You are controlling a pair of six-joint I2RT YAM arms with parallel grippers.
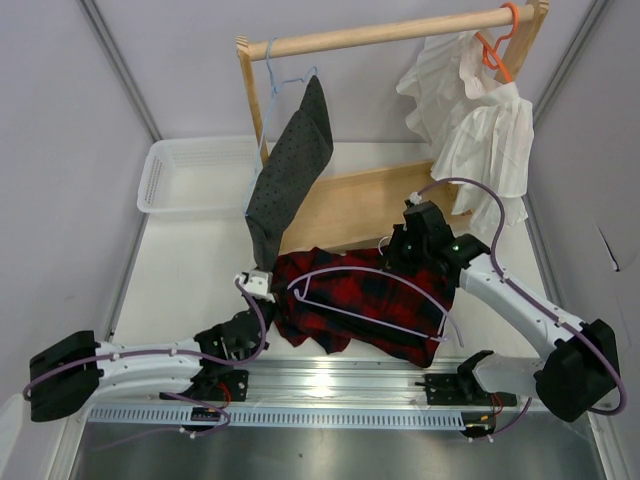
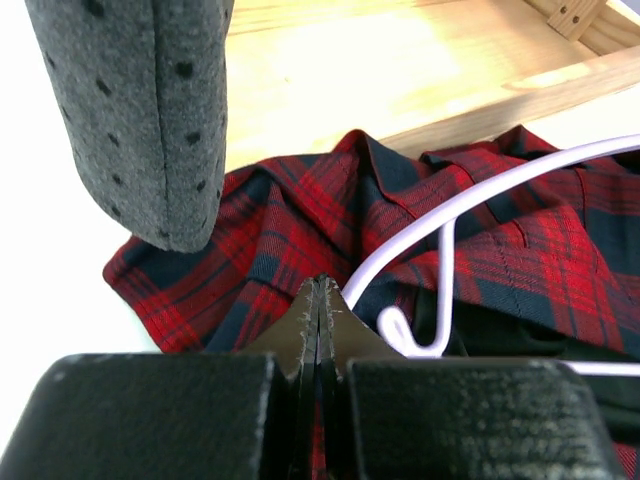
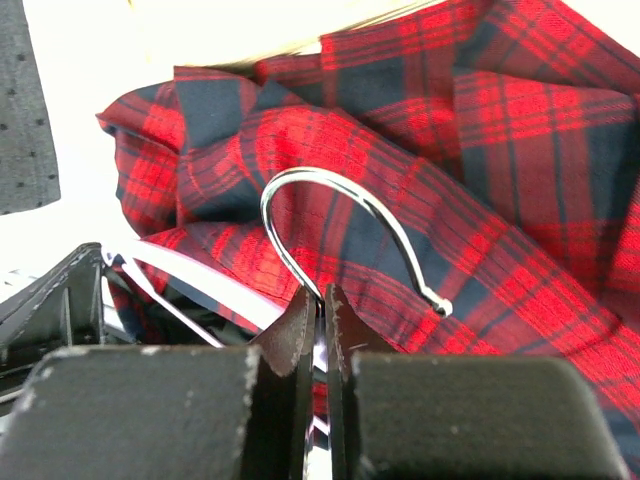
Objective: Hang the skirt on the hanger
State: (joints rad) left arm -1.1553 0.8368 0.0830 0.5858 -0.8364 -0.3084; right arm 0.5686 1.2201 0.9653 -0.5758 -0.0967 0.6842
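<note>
Top view gives me the skirt [image 1: 350,310] crumpled on the table [image 1: 190,270] between the arms, the hanger [image 2: 500,187] lying across it. My right gripper [image 3: 322,295] clamps the hanger at its neck; my left gripper [image 2: 320,290] is clenched, tip above the skirt.

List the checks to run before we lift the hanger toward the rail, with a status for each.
1. Grip of right pincer on hanger: ok, shut on the stem of the silver hook.
2. Grip of left pincer on skirt: cannot tell. It is shut above the skirt's edge, but fabric between its tips is unclear.
3. Skirt threaded on hanger: not ok. The hanger lies on top of the fabric.
4. Lift path clear of grey dotted garment: probably not ok. It hangs just over the skirt's left corner.
5. Space on wooden rail between light blue hanger and orange hanger: ok.
</note>
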